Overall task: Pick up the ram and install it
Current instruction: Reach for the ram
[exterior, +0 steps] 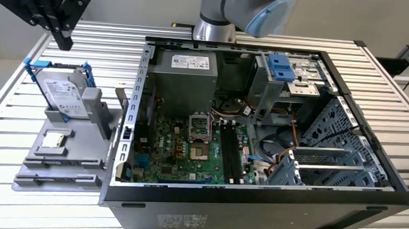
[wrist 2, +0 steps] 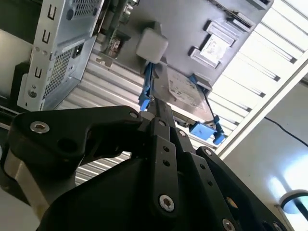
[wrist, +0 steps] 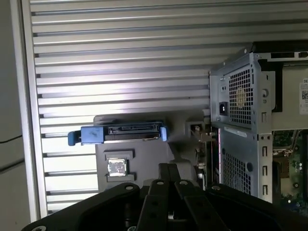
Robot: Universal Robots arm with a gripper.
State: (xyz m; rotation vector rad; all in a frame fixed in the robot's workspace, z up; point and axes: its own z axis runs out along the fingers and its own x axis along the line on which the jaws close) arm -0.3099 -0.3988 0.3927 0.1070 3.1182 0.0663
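in the upper left of the exterior view the end effector hangs above the grey holder on the slatted surface, its fingers drawn narrow with nothing between them. the ram looks to be the thin dark stick standing on edge at the holder's right side, just beside the wall of the open computer case and well apart from the end effector. the risk, as i judge it: the stick sits close between that wall and the hard drive, so a descent slightly off line could knock either one, or grip the stick skewed.
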